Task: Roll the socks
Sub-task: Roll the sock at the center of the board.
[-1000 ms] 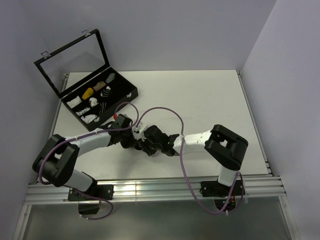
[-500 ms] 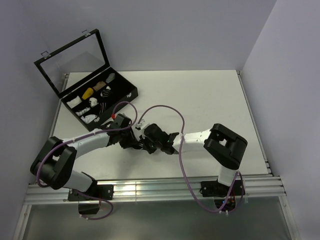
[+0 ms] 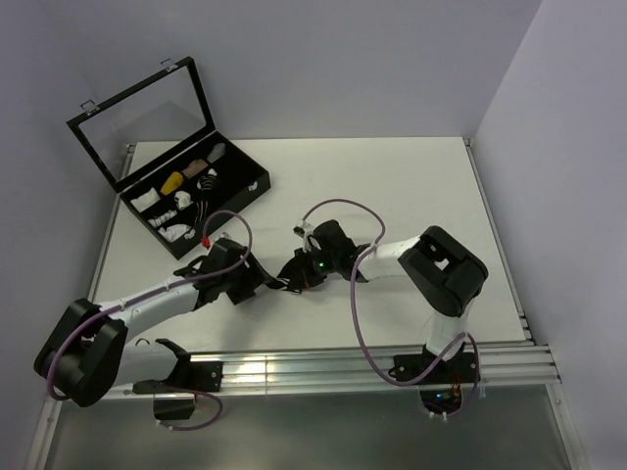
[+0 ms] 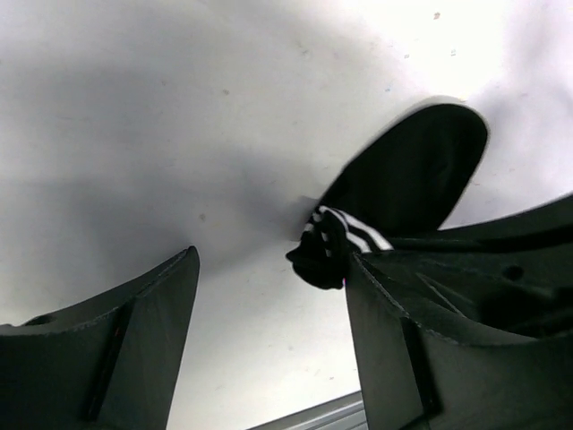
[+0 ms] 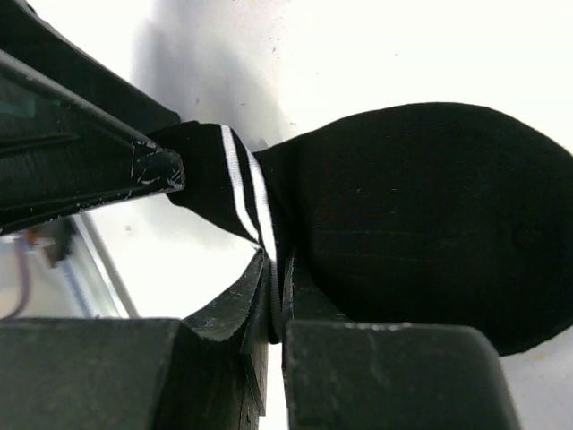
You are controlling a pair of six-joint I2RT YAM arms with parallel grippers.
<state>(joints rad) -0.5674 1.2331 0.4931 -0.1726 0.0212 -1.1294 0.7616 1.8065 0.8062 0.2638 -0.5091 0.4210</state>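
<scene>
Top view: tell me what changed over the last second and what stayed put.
The left gripper opened beside the sock and drew back toward its own base. The right gripper closed on the sock's striped cuff, and its wrist swung away from the bases. The open black case stayed where it was.

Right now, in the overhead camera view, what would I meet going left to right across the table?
Open black case → left gripper, open → socks, pinched at the cuff by the right gripper → right arm's elbow.
</scene>
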